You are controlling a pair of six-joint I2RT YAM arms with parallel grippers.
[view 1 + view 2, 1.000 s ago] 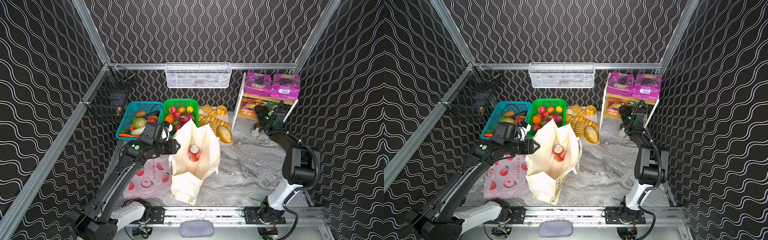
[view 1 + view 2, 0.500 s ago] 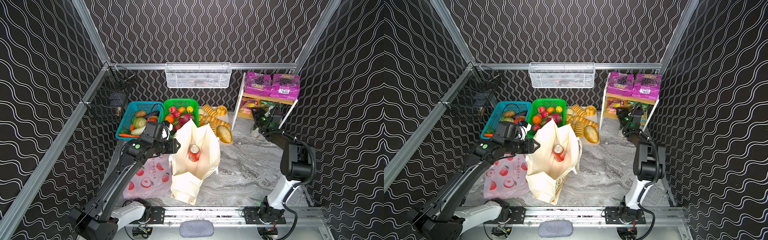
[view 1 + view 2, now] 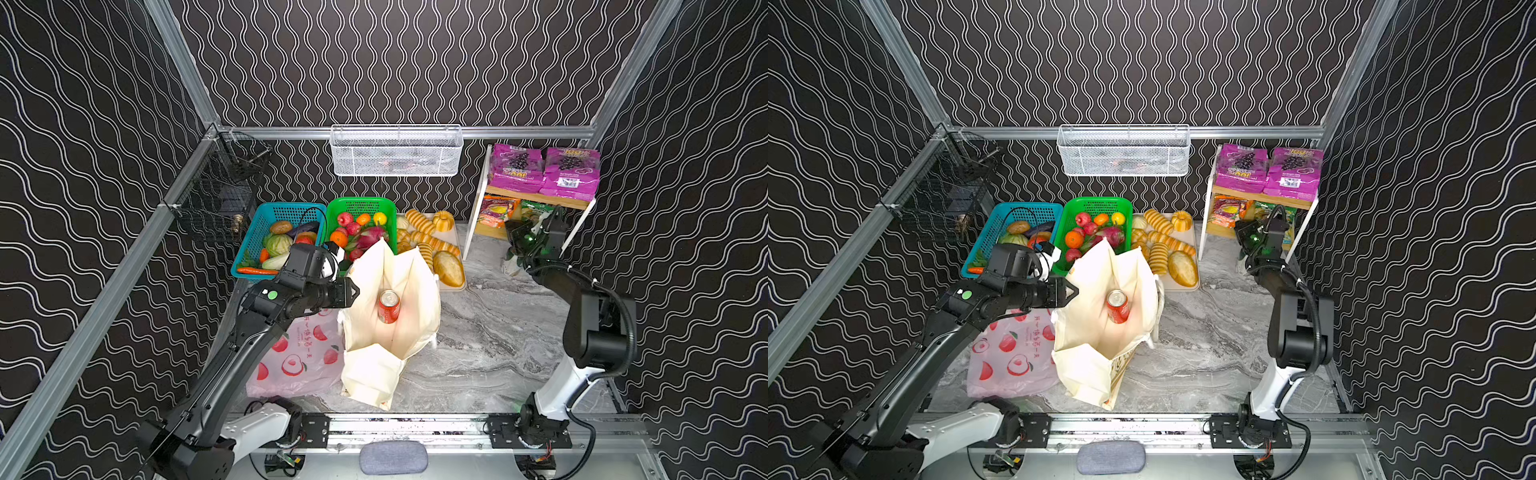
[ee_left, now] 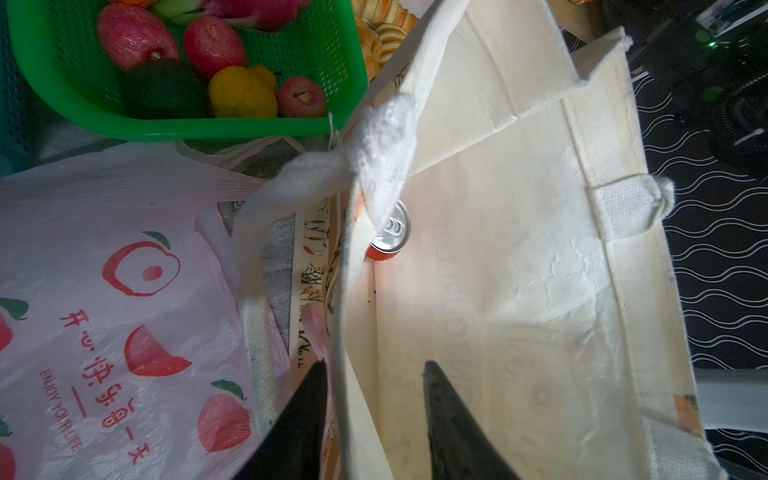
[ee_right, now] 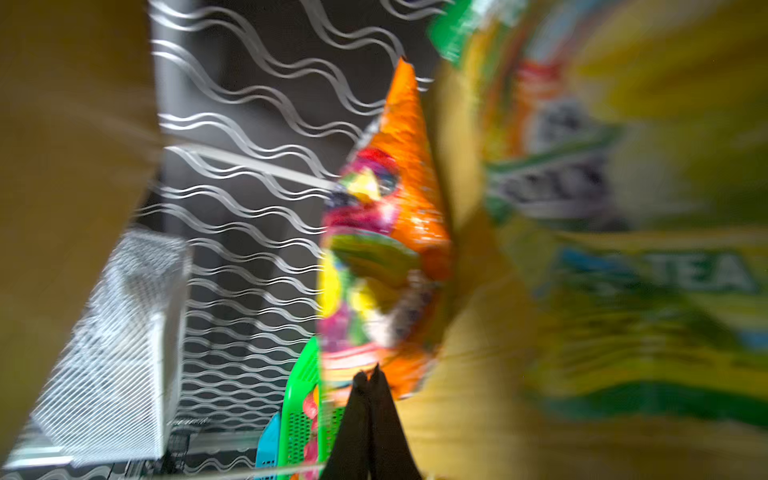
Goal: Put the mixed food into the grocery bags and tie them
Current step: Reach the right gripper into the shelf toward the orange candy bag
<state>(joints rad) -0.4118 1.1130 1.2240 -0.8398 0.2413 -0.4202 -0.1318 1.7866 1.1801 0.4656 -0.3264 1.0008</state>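
The cream tote (image 3: 374, 365) (image 3: 1092, 365) stands open mid-table with a red soda can (image 3: 388, 306) (image 3: 1117, 306) (image 4: 388, 237) inside. My left gripper (image 3: 353, 291) (image 3: 1073, 291) (image 4: 374, 363) is open, one finger outside the tote's (image 4: 519, 291) rim and one inside. The pink plastic bag (image 3: 299, 361) (image 4: 104, 291) lies flat beside it. My right gripper (image 3: 514, 232) (image 5: 368, 372) reaches under the shelf, shut and empty in front of the orange snack bag (image 5: 395, 208) (image 3: 496, 210). Purple packets (image 3: 515, 168) top the shelf. A dragon fruit (image 3: 370, 237) lies in the green basket (image 3: 361, 203).
A yellow-green tea packet (image 5: 623, 270) sits right beside the snack bag. A blue vegetable basket (image 3: 286, 205) and bread tray (image 3: 453, 286) flank the green basket. A white wire basket (image 3: 397, 151) hangs on the back wall, a black one (image 3: 216, 195) on the left.
My right gripper has shifted a little under the shelf and closed at the snack bag. The left jaws narrowed a little around the tote's rim; that arm stayed put.
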